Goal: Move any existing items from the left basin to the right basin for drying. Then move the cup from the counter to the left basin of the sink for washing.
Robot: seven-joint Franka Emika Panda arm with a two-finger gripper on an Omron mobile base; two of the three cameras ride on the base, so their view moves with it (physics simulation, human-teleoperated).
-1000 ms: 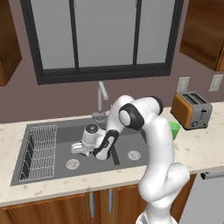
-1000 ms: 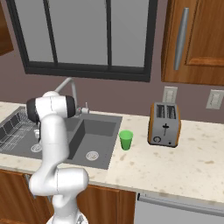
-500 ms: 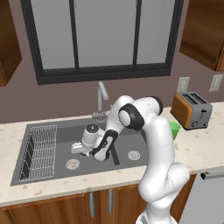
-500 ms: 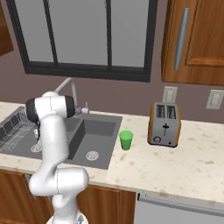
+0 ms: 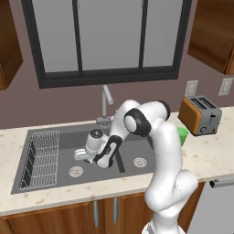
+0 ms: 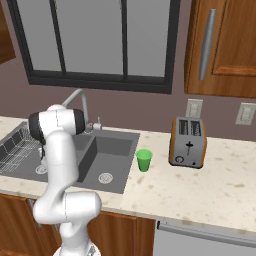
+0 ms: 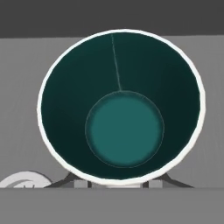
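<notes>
The hand view looks straight down into the mug (image 7: 124,127), which has a white rim and a dark teal inside and stands on the dark grey floor of the left basin (image 5: 64,137). My gripper (image 7: 114,184) hangs right over it, its two tips drawn in around the rim's near edge. I cannot make out whether they press on the mug. From the left base camera, my gripper (image 5: 81,156) is low in that basin, between the wire rack (image 5: 43,153) and the divider. The green cup (image 6: 144,160) stands on the counter (image 6: 200,190), right of the right basin (image 6: 107,150).
The silver tap (image 5: 106,98) rises behind the sink, close to my arm. A round drain (image 7: 24,180) lies beside the mug. An orange toaster (image 6: 187,142) stands on the counter beyond the green cup.
The fingers have drawn closer together over the mug. The arm and the base have stayed put.
</notes>
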